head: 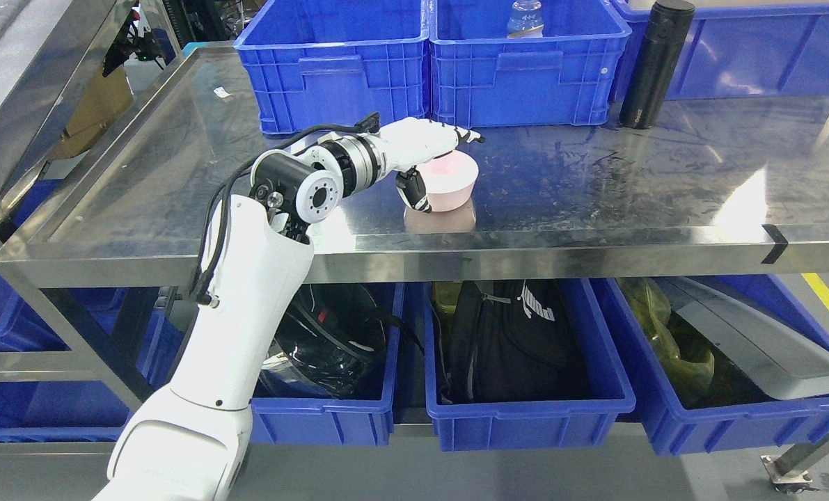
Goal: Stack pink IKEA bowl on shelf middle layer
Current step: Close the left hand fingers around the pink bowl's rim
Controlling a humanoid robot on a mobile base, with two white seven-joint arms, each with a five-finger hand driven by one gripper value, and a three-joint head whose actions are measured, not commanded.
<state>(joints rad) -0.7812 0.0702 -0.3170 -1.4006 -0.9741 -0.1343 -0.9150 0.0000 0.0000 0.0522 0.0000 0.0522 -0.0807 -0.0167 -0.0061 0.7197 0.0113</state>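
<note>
Pink bowl (450, 182): upright on steel shelf (595, 181), left hand (424, 156) fingers open around it; second bowl unseen, stacking unconfirmed.

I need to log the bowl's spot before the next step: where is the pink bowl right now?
In the head view the pink bowl sits near the front middle of the steel shelf, under the left hand, in front of the two blue crates.

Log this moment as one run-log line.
arm: left | left hand: open around pink bowl, fingers over rim, thumb at side | bowl: on steel shelf, near front edge | right arm: out of view | stack: not seen
</note>
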